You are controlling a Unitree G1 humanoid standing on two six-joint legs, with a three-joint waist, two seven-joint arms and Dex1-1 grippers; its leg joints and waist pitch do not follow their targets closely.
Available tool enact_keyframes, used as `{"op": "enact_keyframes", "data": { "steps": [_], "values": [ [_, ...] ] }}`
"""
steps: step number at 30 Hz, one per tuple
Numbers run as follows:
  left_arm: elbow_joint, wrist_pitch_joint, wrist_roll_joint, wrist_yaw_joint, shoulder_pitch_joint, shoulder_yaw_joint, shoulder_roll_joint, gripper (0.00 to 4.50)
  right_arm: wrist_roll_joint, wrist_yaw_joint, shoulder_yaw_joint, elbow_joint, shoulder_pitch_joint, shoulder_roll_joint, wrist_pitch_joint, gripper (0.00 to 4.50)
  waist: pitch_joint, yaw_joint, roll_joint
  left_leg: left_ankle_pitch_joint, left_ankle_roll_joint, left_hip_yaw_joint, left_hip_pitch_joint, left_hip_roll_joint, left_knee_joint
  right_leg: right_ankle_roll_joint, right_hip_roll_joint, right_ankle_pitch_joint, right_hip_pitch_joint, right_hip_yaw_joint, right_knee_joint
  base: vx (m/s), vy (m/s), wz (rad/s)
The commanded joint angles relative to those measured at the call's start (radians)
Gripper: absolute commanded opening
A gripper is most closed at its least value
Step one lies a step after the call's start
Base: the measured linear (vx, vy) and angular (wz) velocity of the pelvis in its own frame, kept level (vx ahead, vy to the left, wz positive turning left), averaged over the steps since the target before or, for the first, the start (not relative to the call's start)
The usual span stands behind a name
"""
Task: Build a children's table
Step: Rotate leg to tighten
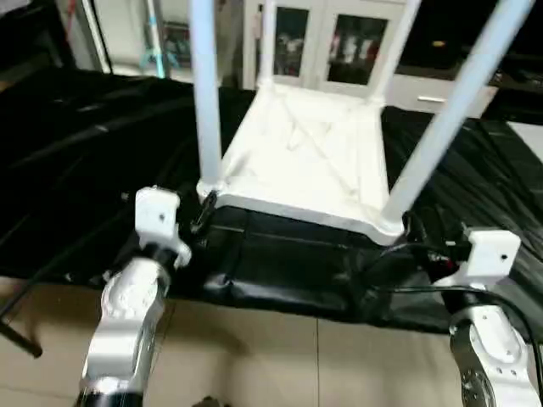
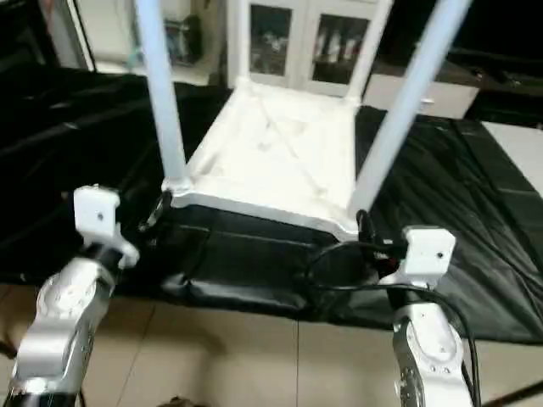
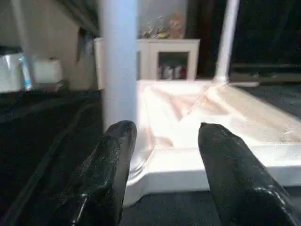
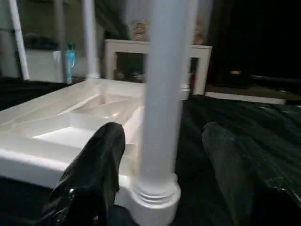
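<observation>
Four legs: all stand up from the corner holes of the top (image 1: 310, 161), so the table looks built but upside down.
Top: it lies flat, ribs up, on the black sheet (image 1: 76, 144) over the desk, near the front edge. That way the holes face up for the legs.
Near left leg (image 1: 204, 93): it stands just in front of the left hand (image 3: 162, 155).
Left hand: its two black fingers (image 3: 110, 165) are apart and hold nothing. The leg and corner sit just past the tips.
Near right leg (image 4: 164, 94): it stands just past the fingertips of the right hand (image 4: 162, 160).
Right hand: spread wide, with the leg just past the tips. I can see no touch, so it is let go.
Far legs: one far leg (image 1: 270, 42) and its pair stand at the back corners, by a white cabinet (image 1: 327, 47).
My guess: both hands are loose because the legs stand by themselves. Turning the table over is what is left.
</observation>
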Motion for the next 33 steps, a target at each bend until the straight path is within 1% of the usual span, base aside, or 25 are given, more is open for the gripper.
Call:
{"op": "enact_keyframes", "data": {
  "steps": [1,2,4,6,7,8,10,12,13,14,15,17,18,20,21,22,23,24,25,26,28,29,30,31,33],
  "values": [
    [0.059,0.015,-0.008,-0.017,-0.066,-0.007,0.015,2.84,0.028,-0.012,-0.045,0.004,-0.033,0.003,-0.016,3.43,-0.033,-0.008,0.007,-0.635,-0.16,-0.062,0.044,0.095,-0.137,-0.05,-0.064,-0.375,-0.015,0.034,-0.088,0.0,0.0,0.0],
    [0.059,0.015,-0.008,-0.017,-0.066,-0.007,0.015,2.84,0.028,-0.012,-0.045,0.004,-0.033,0.003,-0.016,3.43,-0.034,-0.009,0.004,-0.63,-0.157,-0.061,0.045,0.094,-0.136,-0.05,-0.063,-0.373,-0.015,0.034,-0.089,0.0,0.0,0.0],
    [0.085,0.016,0.002,-0.012,-0.093,-0.008,0.021,2.95,0.037,-0.004,-0.044,0.005,-0.046,-0.001,-0.006,3.69,-0.032,-0.006,0.007,-0.598,-0.144,-0.058,0.043,0.098,-0.137,-0.061,-0.066,-0.346,-0.014,0.036,-0.09,0.0,0.0,0.0],
    [0.108,0.014,0.0,-0.015,-0.116,-0.006,0.022,3.2,0.048,0.002,-0.042,0.01,-0.058,-0.004,0.0,3.79,-0.034,-0.006,0.007,-0.574,-0.141,-0.058,0.04,0.098,-0.138,-0.07,-0.066,-0.325,-0.01,0.036,-0.086,0.0,0.0,0.0],
    [0.123,0.023,0.012,0.001,-0.137,-0.004,0.024,3.3,0.049,0.005,-0.037,0.02,-0.075,-0.011,0.003,3.97,-0.036,-0.008,0.015,-0.572,-0.145,-0.059,0.038,0.097,-0.138,-0.074,-0.063,-0.307,-0.008,0.034,-0.084,0.0,0.0,0.0],
    [0.129,0.034,0.022,0.028,-0.148,0.004,0.021,3.3,0.046,0.007,-0.032,0.025,-0.085,-0.015,0.003,3.97,-0.037,-0.009,0.012,-0.568,-0.142,-0.059,0.037,0.098,-0.138,-0.075,-0.063,-0.3,-0.007,0.034,-0.082,0.0,0.0,0.0],
    [0.112,0.04,0.055,0.103,-0.135,0.022,0.01,3.4,0.032,0.01,-0.012,0.022,-0.082,-0.021,0.032,4.15,-0.037,-0.008,0.012,-0.52,-0.127,-0.058,0.031,0.1,-0.137,-0.092,-0.064,-0.257,-0.002,0.035,-0.077,0.0,0.0,0.0],
    [0.095,0.036,0.06,0.128,-0.115,0.031,0.001,3.4,0.023,0.01,-0.005,0.018,-0.072,-0.018,0.036,4.15,-0.038,-0.005,0.009,-0.52,-0.115,-0.053,0.035,0.099,-0.132,-0.096,-0.068,-0.302,-0.008,0.038,-0.084,0.0,0.0,0.0],
    [0.073,0.02,0.071,0.147,-0.08,0.034,-0.006,3.4,0.02,0.011,0.002,0.011,-0.055,-0.012,0.041,4.15,-0.037,-0.005,0.001,-0.502,-0.105,-0.052,0.031,0.101,-0.131,-0.102,-0.07,-0.305,-0.006,0.039,-0.085,0.0,0.0,0.0],
    [0.053,0.01,0.074,0.147,-0.049,0.031,-0.009,3.4,0.022,0.014,0.006,0.003,-0.039,-0.005,0.045,4.15,-0.039,-0.001,0.006,-0.49,-0.1,-0.053,0.031,0.104,-0.131,-0.107,-0.072,-0.295,-0.004,0.04,-0.082,0.0,0.0,0.0],
    [0.053,0.01,0.074,0.147,-0.049,0.031,-0.009,3.4,0.022,0.014,0.006,0.003,-0.039,-0.005,0.045,4.15,-0.038,0.001,0.003,-0.459,-0.083,-0.049,0.026,0.107,-0.132,-0.114,-0.072,-0.272,-0.003,0.041,-0.082,0.0,0.0,0.0],
    [0.026,0.013,0.091,0.15,0.001,0.019,-0.007,3.4,0.023,0.025,0.023,-0.013,-0.012,0.001,0.055,4.15,-0.043,0.002,0.001,-0.427,-0.067,-0.045,0.027,0.107,-0.13,-0.118,-0.065,-0.248,-0.005,0.041,-0.078,0.025,-0.01,0.0],
    [0.026,0.013,0.091,0.15,0.001,0.019,-0.007,3.4,0.023,0.025,0.023,-0.013,-0.012,0.001,0.055,4.15,-0.043,0.003,0.003,-0.42,-0.066,-0.044,0.027,0.107,-0.13,-0.118,-0.064,-0.24,-0.005,0.041,-0.078,0.0,0.0,0.0],
    [0.027,0.006,0.081,0.166,0.003,0.037,-0.016,3.4,0.014,0.027,0.033,-0.017,-0.017,-0.005,0.059,4.15,-0.047,0.003,-0.009,-0.381,-0.05,-0.041,0.023,0.108,-0.128,-0.124,-0.064,-0.204,-0.001,0.039,-0.074,0.0,0.0,0.0],
    [0.034,0.01,0.044,0.153,-0.032,0.054,-0.019,3.4,0.014,0.024,0.03,-0.004,-0.05,-0.013,0.059,4.15,-0.046,0.009,-0.003,-0.367,-0.043,-0.037,0.029,0.108,-0.125,-0.13,-0.064,-0.201,-0.008,0.041,-0.076,0.0,0.0,0.0],
    [0.034,0.01,0.033,0.15,-0.041,0.057,-0.02,3.4,0.015,0.023,0.03,0.0,-0.059,-0.016,0.06,4.15,-0.049,0.009,-0.005,-0.339,-0.04,-0.035,0.026,0.107,-0.123,-0.139,-0.063,-0.173,-0.004,0.04,-0.071,0.0,0.0,0.0],
    [0.034,0.01,0.028,0.148,-0.045,0.058,-0.021,3.4,0.015,0.022,0.029,0.002,-0.062,-0.017,0.06,4.15,-0.05,0.01,-0.003,-0.32,-0.04,-0.035,0.026,0.108,-0.124,-0.142,-0.061,-0.152,-0.002,0.038,-0.067,0.0,0.0,0.0],
    [0.034,0.035,0.01,0.116,-0.064,0.049,-0.008,3.57,0.02,0.02,0.025,0.011,-0.084,-0.023,0.061,4.19,-0.051,0.01,-0.004,-0.279,-0.035,-0.033,0.023,0.107,-0.122,-0.145,-0.059,-0.104,0.001,0.035,-0.062,0.0,0.0,0.0],
    [0.035,0.037,0.01,0.114,-0.065,0.047,-0.006,3.68,0.02,0.02,0.024,0.012,-0.087,-0.023,0.061,4.2,-0.054,0.011,-0.003,-0.244,-0.027,-0.031,0.024,0.107,-0.118,-0.15,-0.056,-0.064,0.002,0.034,-0.057,0.0,0.0,0.0],
    [0.043,0.042,0.009,0.095,-0.079,0.039,0.007,3.68,0.011,0.014,0.022,0.019,-0.102,-0.029,0.064,4.2,-0.055,0.01,-0.006,-0.216,-0.021,-0.03,0.022,0.107,-0.117,-0.156,-0.057,-0.034,0.005,0.034,-0.054,0.057,-0.015,-0.04],
    [0.102,0.07,0.03,0.095,-0.132,0.048,0.037,3.88,-0.024,-0.019,0.008,0.049,-0.141,-0.04,0.073,4.2,-0.063,0.009,-0.002,-0.086,0.01,-0.024,0.021,0.102,-0.103,-0.181,-0.051,0.12,0.012,0.032,-0.036,0.061,-0.012,-0.05],
    [0.102,0.07,0.03,0.095,-0.132,0.048,0.037,3.88,-0.024,-0.019,0.008,0.049,-0.141,-0.04,0.073,4.2,-0.064,0.009,-0.002,-0.062,0.015,-0.022,0.022,0.099,-0.101,-0.187,-0.049,0.144,0.013,0.031,-0.035,0.0,0.0,0.0],
    [0.13,0.08,0.033,0.098,-0.154,0.055,0.047,4.02,-0.025,-0.025,0.004,0.061,-0.154,-0.04,0.074,4.2,-0.065,0.011,0.005,-0.041,0.026,-0.02,0.026,0.099,-0.097,-0.2,-0.05,0.173,0.013,0.031,-0.031,0.0,0.0,0.0],
    [0.143,0.082,0.028,0.094,-0.166,0.06,0.051,4.12,-0.025,-0.024,0.004,0.066,-0.161,-0.04,0.073,4.2,-0.065,0.01,0.001,-0.034,0.035,-0.017,0.027,0.099,-0.095,-0.209,-0.049,0.182,0.014,0.031,-0.031,0.0,0.0,0.0],
    [0.169,0.092,0.031,0.098,-0.19,0.067,0.063,4.24,-0.025,-0.023,0.008,0.079,-0.176,-0.041,0.072,4.2,-0.066,0.009,0.001,-0.035,0.042,-0.015,0.029,0.101,-0.095,-0.224,-0.05,0.174,0.016,0.03,-0.031,0.0,0.0,0.0]
  ]
}}
